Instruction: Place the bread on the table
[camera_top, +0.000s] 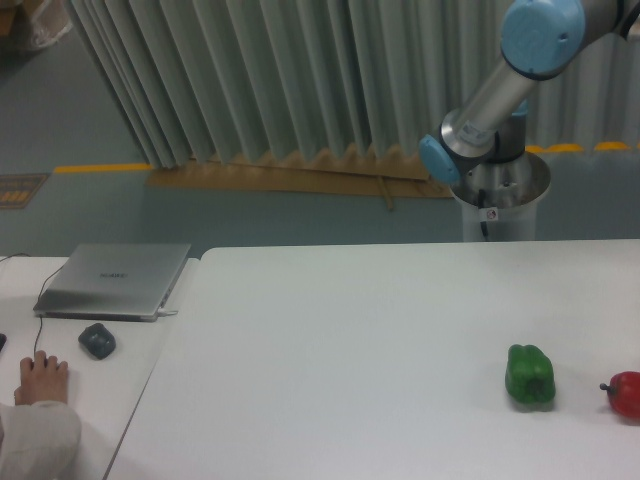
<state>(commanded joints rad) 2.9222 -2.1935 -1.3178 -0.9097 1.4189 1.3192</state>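
Here the white surface (380, 330) carries a green pepper (530, 376) and, near it, a red fruit (625, 394), while the bread and the hand are out of view.

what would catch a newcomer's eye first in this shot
Probably the robot arm with its light blue joints, rising at the upper right behind the white table. Next, the green pepper and red fruit near the right edge; a closed laptop sits far left.

The robot arm (500, 85) rises from its base at the upper right, its blue-capped elbow joint bent high. The upper link runs out of frame, so the gripper seems to lie beyond view.
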